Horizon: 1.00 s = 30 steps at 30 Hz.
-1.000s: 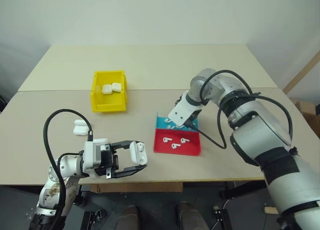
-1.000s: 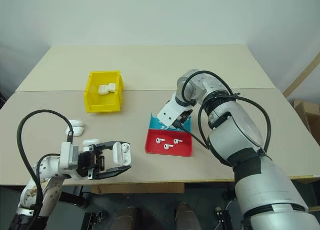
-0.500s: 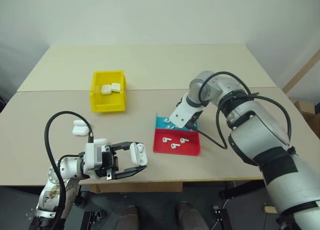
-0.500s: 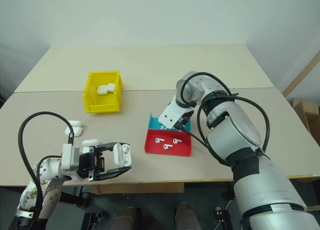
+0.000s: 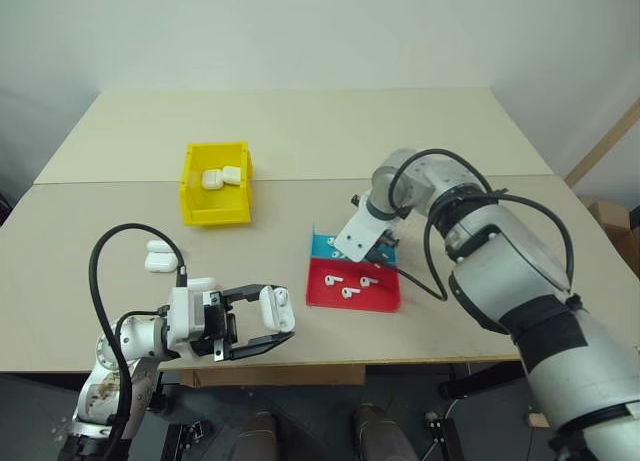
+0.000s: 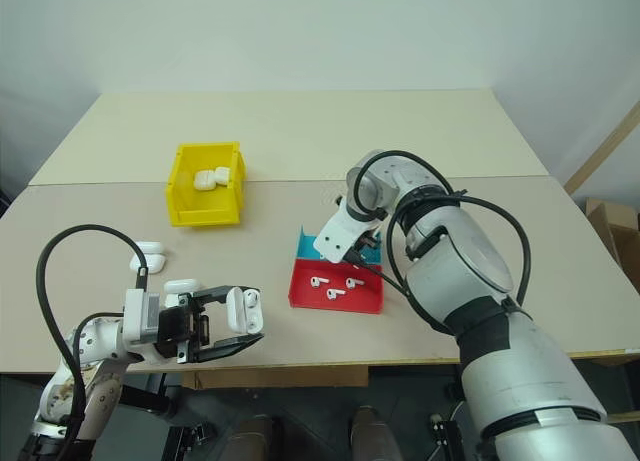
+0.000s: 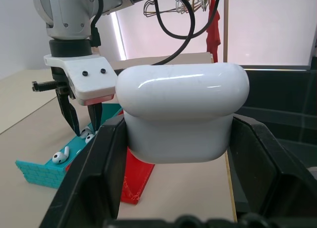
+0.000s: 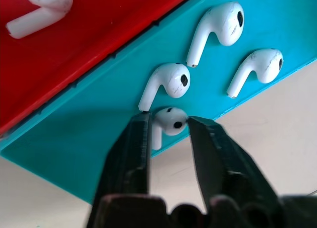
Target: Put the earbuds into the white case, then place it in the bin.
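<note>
Over the blue tray [image 8: 89, 139], right gripper [image 8: 168, 126] pinches 1 earbud [image 8: 169, 120] to lift it; left gripper [image 5: 268, 321], near the tray's table-edge side, clamps the white case [image 7: 182, 114] lid-open to receive it; yellow bin [image 5: 216, 211] beyond

On the bench [image 5: 300, 131], the bin [image 5: 217, 213] sat left of the two trays [image 5: 352, 293], held cases [image 5: 220, 177], and another case [image 5: 158, 255] lay nearer, further left.

A glossy white case [image 7: 183, 114] is being clamped between the left gripper's [image 5: 272, 321] fingers; a tiny earbud [image 8: 170, 121] is being pinched between the right gripper's [image 8: 168, 126] fingertips; the yellow bin [image 5: 216, 184] is lying well apart.
</note>
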{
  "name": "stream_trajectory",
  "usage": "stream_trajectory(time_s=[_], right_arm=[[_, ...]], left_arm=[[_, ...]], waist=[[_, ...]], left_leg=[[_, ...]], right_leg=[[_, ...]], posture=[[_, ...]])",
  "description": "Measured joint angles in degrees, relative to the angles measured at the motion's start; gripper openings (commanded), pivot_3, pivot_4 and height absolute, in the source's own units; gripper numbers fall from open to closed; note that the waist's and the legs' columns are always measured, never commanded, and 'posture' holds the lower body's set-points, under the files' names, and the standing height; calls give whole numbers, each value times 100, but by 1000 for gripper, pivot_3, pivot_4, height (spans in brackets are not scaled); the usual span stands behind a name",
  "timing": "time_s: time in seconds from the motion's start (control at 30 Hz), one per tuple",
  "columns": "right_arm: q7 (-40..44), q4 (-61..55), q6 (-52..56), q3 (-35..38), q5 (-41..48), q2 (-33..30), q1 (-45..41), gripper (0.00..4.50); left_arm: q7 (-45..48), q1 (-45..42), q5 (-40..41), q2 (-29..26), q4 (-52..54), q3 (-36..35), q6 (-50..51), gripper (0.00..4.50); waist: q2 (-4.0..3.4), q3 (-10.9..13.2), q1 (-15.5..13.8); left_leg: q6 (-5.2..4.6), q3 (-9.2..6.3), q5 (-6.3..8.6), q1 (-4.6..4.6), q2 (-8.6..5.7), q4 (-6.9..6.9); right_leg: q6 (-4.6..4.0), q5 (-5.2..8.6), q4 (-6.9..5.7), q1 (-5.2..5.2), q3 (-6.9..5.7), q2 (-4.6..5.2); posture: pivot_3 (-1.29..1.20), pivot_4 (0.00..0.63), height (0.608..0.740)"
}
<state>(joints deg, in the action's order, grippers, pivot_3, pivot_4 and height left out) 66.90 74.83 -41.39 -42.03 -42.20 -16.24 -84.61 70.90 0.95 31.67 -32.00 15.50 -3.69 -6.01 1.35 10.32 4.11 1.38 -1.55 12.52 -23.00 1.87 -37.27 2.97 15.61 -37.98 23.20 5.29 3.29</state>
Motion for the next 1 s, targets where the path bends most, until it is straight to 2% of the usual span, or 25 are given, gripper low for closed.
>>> stream_trajectory(time_s=[0.07, 0.37, 0.63, 0.8, 1.0], right_arm=[[-23, 0, 0, 0, -24, 11, 0, 27], [61, 6, -23, 32, 23, 10, 0, 27], [698, 37, 586, 934, 840, -149, -238, 27], [1087, -9, 972, 1145, 1059, -298, -255, 27], [1158, -128, 1359, 1147, 1090, -301, -80, 2087]], left_arm=[[-16, 15, 0, 0, 7, 0, 0, 2783], [-69, 88, 0, -27, 146, 0, 5, 2783], [-135, 100, 1, -29, 154, 4, 10, 2783], [-128, 90, 1, -31, 154, 16, 15, 2783], [-89, -67, 1, -31, 151, 63, 23, 2783]], waist=[[0, 0, 0], [0, 0, 0], [-1, 0, -5], [-1, 0, -1], [-1, 1, -1]], left_leg=[[0, 0, 0, 0, 0, 0], [0, 0, 0, 1, 0, 0], [0, -1, 0, 0, 0, 1], [0, 1, 0, 3, 0, 1], [0, 1, 0, 3, 0, 1]], right_leg=[[0, 0, 0, 0, 0, 0], [0, 0, 0, 0, 1, 0], [0, 0, 0, -1, 0, 1], [0, 0, 1, -4, 0, 0], [0, 0, 0, -3, 1, -1]], posture=[[0, 150, 740], [0, 150, 740], [0, 150, 740], [0, 150, 740], [0, 150, 740]])
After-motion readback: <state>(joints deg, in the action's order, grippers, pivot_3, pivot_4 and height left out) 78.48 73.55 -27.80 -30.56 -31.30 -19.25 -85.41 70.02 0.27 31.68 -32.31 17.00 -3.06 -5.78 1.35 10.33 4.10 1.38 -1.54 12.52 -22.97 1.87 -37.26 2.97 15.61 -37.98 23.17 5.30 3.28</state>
